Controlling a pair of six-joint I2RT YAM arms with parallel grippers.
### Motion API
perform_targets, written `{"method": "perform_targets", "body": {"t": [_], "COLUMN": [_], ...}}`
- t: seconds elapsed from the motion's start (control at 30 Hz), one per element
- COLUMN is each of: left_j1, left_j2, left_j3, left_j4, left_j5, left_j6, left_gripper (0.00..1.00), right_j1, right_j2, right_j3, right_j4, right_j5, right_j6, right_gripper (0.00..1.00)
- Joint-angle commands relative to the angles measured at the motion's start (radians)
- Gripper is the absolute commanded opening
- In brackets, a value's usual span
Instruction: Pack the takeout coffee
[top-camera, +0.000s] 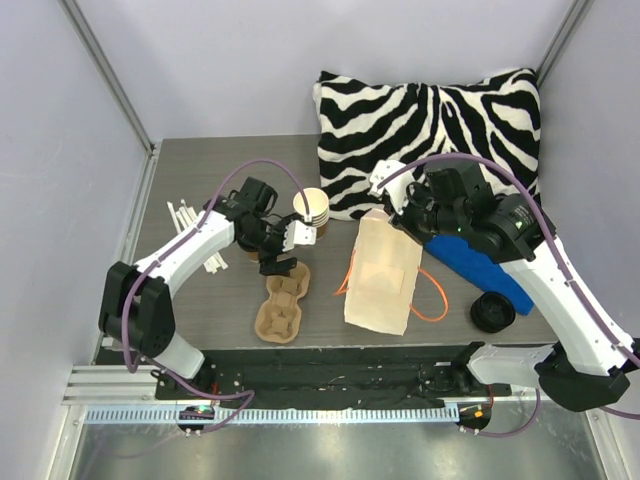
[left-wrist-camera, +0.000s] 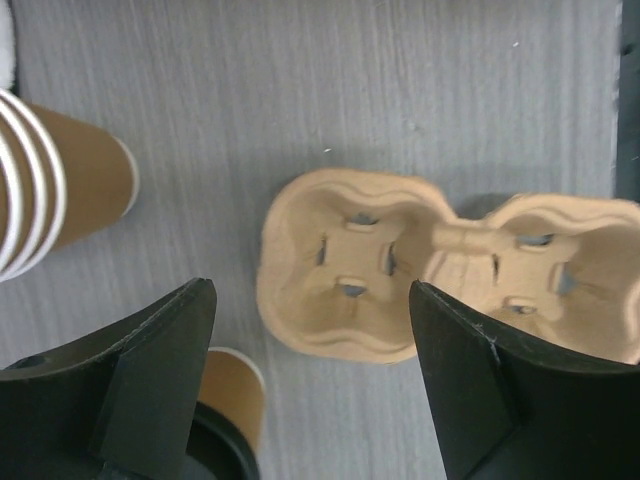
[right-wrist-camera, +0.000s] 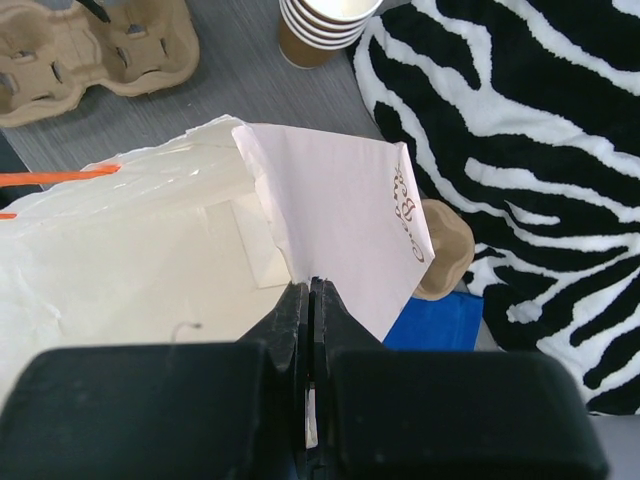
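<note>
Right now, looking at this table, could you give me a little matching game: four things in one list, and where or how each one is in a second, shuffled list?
Things:
1. paper bag
2. pulp cup carrier
3. stack of paper cups
4. black lids

Place or state:
A. standing upright beside the zebra cushion
B. both pockets empty
C. at the near right of the table, next to the blue object
D. edge pinched in the shut right gripper

Pairs: 1-D, 2-B, 3-A, 4-C.
</note>
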Motion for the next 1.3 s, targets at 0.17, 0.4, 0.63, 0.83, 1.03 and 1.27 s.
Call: {"method": "perform_targets", "body": {"t": [0.17,0.4,0.63,0.83,1.03,1.27], "left_j1": [0.005,0.005,0.007,0.005,0.005,0.005], "left_j2": [0.106,0.159,0.21,0.229,0.19,-0.001], "left_j3": [0.026,-0.002,-0.003,-0.002,0.015,0.007], "left_j4": [0.053,0.119,0.113,0.094,0.027,-0.103], "left_j5": [-0.04,-0.06,-0.078,-0.078,-0.038,-0.023], "left_j6": [0.119,0.1,0.117,0.136,0.14,0.073], "left_gripper": [0.75,0.65,0.59,0.56,0.27,0.0], "right_j1": [0.004,0.006,0.006,0.006,0.006,0.006], "right_j2": [0.018,0.026,0.035,0.033,0.032,0.017], "right_j3": [0.05,0.063,0.076,0.081,0.076,0.035], "right_j4": [0.02,0.018,0.015,0.01,0.012,0.033], "right_j5": [-0.022,-0.02,-0.02,-0.017,-0.008,0.015], "right_j6": [0.025,0.039,0.048,0.048,0.046,0.048], "right_gripper": [0.01,0.01,0.01,0.01,0.01,0.01]}}
